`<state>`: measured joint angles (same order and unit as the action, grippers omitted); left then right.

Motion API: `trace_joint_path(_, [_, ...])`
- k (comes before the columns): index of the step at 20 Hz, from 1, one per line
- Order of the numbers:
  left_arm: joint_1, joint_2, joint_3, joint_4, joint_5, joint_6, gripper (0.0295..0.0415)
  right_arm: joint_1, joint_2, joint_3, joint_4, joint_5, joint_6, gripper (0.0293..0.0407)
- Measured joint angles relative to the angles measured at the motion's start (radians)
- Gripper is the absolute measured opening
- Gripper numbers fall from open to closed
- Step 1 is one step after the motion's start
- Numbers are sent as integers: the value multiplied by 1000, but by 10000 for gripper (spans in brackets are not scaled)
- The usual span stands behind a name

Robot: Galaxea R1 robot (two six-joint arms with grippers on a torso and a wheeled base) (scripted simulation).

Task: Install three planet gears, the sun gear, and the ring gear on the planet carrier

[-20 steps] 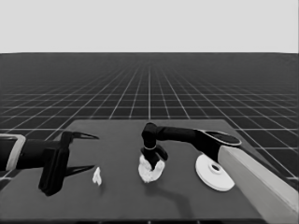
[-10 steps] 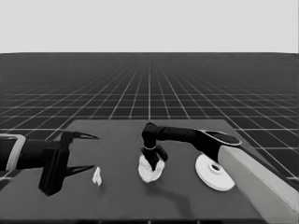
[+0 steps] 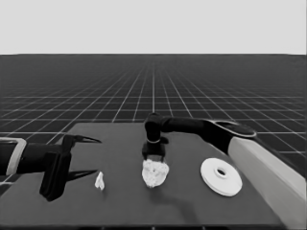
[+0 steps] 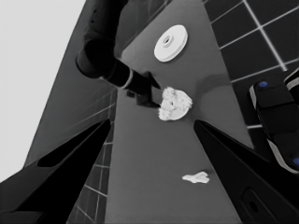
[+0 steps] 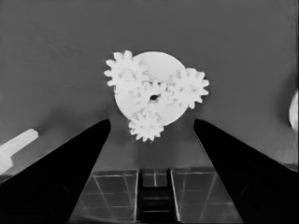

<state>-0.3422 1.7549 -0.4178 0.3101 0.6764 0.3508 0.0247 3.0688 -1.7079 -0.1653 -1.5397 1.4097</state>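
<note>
Open table (image 3: 120, 201) is left between the thin white piece (image 3: 100, 181) and the smaller round part (image 3: 154, 173) with its gears (image 5: 150, 95). Access from above that stack is blocked by the right gripper (image 3: 154, 159). Clear surface is also seen between it and the larger round part (image 3: 221, 176).

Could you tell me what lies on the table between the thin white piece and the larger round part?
The smaller round part with four gears on it lies between the thin white piece and the larger round part, under the right gripper, in the head view.
</note>
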Motion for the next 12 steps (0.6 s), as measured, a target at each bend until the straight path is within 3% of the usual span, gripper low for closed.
trace_joint_path(4, [0,0,0,0,0,0,385,4,-1,1,5,1,-39,385])
trace_joint_path(5, [0,0,0,0,0,0,385,-120,-277,458,-213,149,-455,404])
trace_joint_path(6, [0,0,0,0,0,0,385,-238,-700,812,-344,235,-718,395])
trace_joint_path(7, [0,0,0,0,0,0,385,-302,-964,1019,-422,285,-873,389])
trace_joint_path(9, [0,0,0,0,0,0,385,-356,-1196,1217,-494,333,-1017,385])
trace_joint_path(12, [0,0,0,0,0,0,385,-375,-1288,1301,-524,354,-1078,385])
